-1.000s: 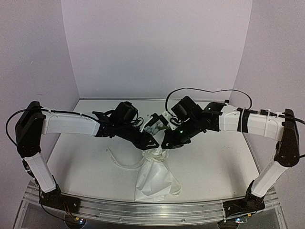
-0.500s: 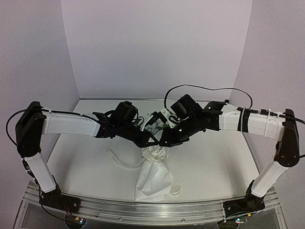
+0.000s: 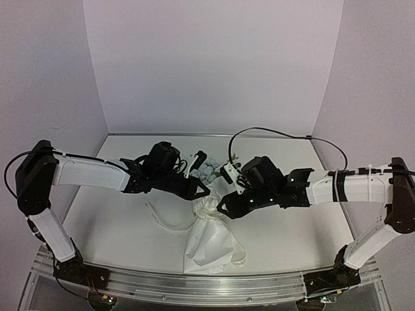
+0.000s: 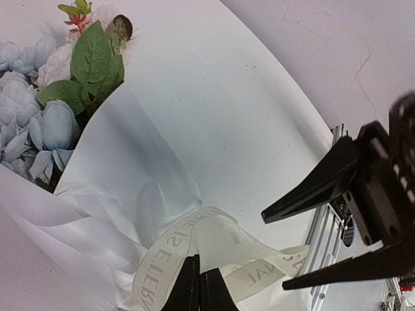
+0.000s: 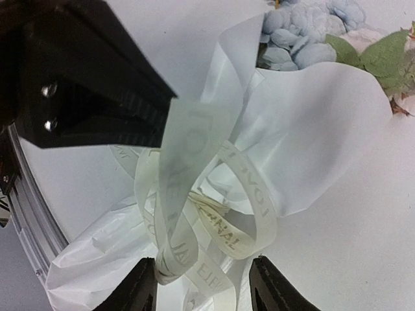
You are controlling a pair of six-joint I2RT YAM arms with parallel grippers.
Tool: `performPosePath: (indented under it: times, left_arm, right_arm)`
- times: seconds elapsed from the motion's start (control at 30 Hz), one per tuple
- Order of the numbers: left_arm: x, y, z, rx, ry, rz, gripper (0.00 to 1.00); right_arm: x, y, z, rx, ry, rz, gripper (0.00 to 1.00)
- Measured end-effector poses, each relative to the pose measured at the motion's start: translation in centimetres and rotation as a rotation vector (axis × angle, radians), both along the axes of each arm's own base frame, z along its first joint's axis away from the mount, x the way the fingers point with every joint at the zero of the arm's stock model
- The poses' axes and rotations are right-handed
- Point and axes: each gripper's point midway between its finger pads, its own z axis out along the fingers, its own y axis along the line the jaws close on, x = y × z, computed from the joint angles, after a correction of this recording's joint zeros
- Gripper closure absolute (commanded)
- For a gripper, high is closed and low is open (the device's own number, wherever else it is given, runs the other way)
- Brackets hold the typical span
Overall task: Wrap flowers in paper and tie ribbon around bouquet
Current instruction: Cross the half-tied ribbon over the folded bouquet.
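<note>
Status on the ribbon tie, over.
Left tool shut on ribbon. Right tool open around a ribbon loop. Bouquet wrapped, lying down, ribbon loose at its middle. No obstruction seen.

The white paper bouquet (image 3: 209, 241) lies mid-surface, pale blue blooms (image 3: 207, 173) at its far end, lettered cream ribbon (image 5: 228, 228) looped at its cinched middle.

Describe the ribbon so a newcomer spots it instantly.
On the white table, find the paper-wrapped bouquet lying centre-front. The ribbon loops at its cinched middle and trails left. Unlike the plain paper, it is a narrow cream band with printed lettering.
</note>
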Motion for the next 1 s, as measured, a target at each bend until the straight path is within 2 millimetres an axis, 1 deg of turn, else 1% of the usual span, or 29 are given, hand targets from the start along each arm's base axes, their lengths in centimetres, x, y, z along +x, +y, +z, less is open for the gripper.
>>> performPosePath:
  times: [0.23, 0.33, 0.4, 0.5, 0.6, 0.67, 0.8, 1.0]
  left_arm:
    - [1.4, 1.1, 1.9, -0.038, 0.009, 0.074, 1.0]
    - [1.7, 1.4, 1.9, -0.042, 0.02, 0.09, 1.0]
    - [1.8, 1.6, 1.7, -0.039, 0.029, 0.096, 1.0]
    - [1.8, 1.7, 1.6, -0.038, 0.035, 0.1, 1.0]
    - [1.9, 1.8, 1.6, -0.042, 0.042, 0.101, 1.0]
    - [2.0, 1.9, 1.6, -0.043, 0.047, 0.107, 1.0]
    - [2.3, 2.1, 1.6, -0.047, 0.057, 0.118, 1.0]
    - [2.6, 2.3, 1.7, -0.051, 0.065, 0.125, 1.0]
  right_arm:
    - [-0.8, 2.1, 0.2, 0.059, -0.128, 0.1, 0.49]
    - [-0.7, 3.0, 0.1, 0.066, -0.166, 0.134, 0.54]
    - [-0.7, 3.4, -0.6, 0.057, -0.174, 0.152, 0.59]
    - [-0.6, 3.6, -2.0, 0.029, -0.17, 0.171, 0.63]
    - [-0.7, 3.6, -3.0, 0.009, -0.161, 0.182, 0.65]
    - [-0.7, 3.7, -3.1, 0.008, -0.161, 0.183, 0.66]
    - [-0.7, 3.8, -2.9, 0.012, -0.171, 0.183, 0.72]
    - [-0.9, 4.1, -2.8, 0.017, -0.175, 0.187, 0.72]
